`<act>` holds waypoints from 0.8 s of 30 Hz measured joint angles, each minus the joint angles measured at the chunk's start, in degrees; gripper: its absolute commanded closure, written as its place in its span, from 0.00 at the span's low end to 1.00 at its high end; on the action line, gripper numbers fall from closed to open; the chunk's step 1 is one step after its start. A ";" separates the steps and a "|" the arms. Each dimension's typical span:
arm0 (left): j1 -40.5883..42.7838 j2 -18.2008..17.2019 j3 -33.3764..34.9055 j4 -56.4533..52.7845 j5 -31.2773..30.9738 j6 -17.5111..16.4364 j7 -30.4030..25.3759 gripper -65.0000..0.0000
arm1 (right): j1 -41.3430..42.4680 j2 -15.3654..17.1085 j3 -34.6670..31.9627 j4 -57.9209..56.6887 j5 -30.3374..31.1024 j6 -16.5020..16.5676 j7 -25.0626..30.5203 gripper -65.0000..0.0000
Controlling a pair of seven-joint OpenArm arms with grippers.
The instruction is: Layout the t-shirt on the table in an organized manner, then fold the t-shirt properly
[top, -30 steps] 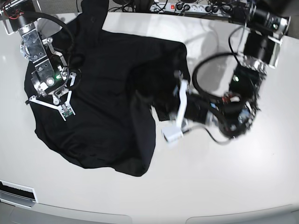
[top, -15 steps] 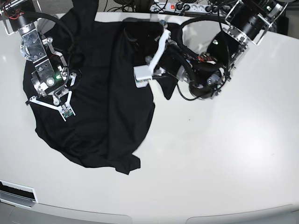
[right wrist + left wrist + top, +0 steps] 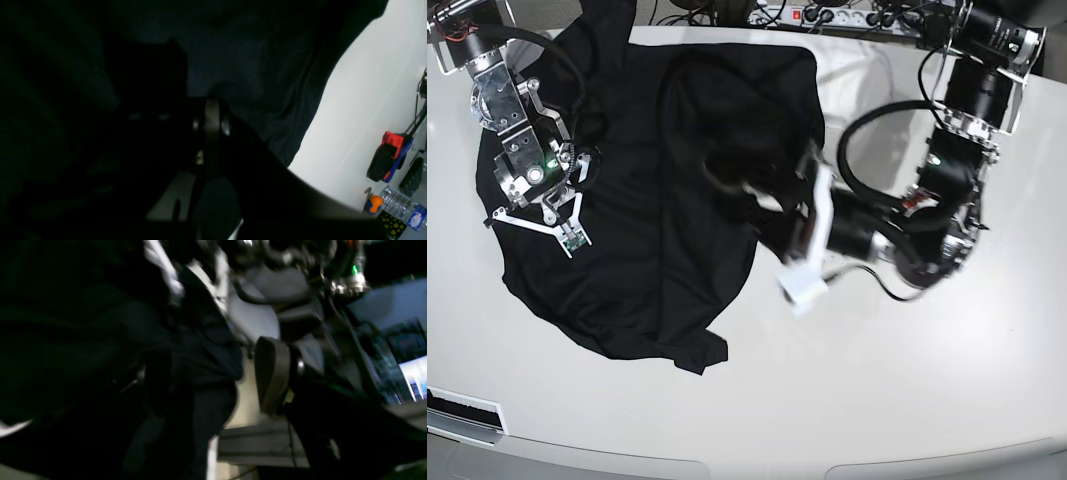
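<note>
Left hand (image 3: 807, 235), fingers spread and holding nothing; right hand (image 3: 567, 235) pinched shut, above the t-shirt (image 3: 647, 230) lying rumpled on the white desk (image 3: 877, 380) between them; risk: spread fingers snagging a loose fold, undoing the layout.

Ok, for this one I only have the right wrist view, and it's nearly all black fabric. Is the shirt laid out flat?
Observer: No. In the base view the t-shirt lies rumpled on the table, with a raised fold running down its middle.
Operator: Where's the other arm?
Observer: The left gripper is at the shirt's edge nearest the middle of the table. It is blurred in the base view.
Operator: Is it holding cloth?
Observer: The left wrist view shows its jaws apart, with fabric hanging beside one finger. I can see no grip.
</note>
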 measured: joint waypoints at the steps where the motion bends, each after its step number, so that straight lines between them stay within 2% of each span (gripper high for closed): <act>1: -0.35 0.02 -2.49 0.00 1.14 -0.02 -0.15 0.37 | 0.02 0.00 0.00 0.00 0.02 0.00 0.00 1.00; 3: -0.81 0.15 -8.00 0.04 9.20 0.33 -0.44 0.37 | 0.02 0.00 0.00 0.00 -0.02 -0.02 0.00 1.00; 7: 0.15 0.28 -17.70 -0.61 23.82 5.53 -9.84 0.37 | 0.04 0.02 0.00 0.00 -0.02 -0.02 0.00 1.00; 10: 0.42 0.20 -22.10 -2.73 30.56 8.26 -14.43 0.37 | 0.00 0.00 0.00 0.00 0.00 -0.48 0.02 1.00; 16: 2.51 1.27 -21.86 -9.79 37.57 10.12 -20.37 0.37 | 0.02 0.00 0.00 0.00 0.00 -1.07 0.02 1.00; 21: 2.27 3.26 -21.97 -17.29 37.92 10.51 -22.77 0.37 | 0.02 0.00 0.00 0.00 -0.02 -1.07 0.02 1.00; 22: 2.29 3.74 -22.01 -18.18 38.03 9.81 -22.73 0.37 | 0.02 0.02 0.00 0.00 -0.02 -1.07 0.04 1.00; 24: 2.43 4.79 -21.99 -19.47 37.75 6.32 -22.58 0.37 | 0.02 0.00 0.00 0.00 0.00 -1.07 0.50 1.00</act>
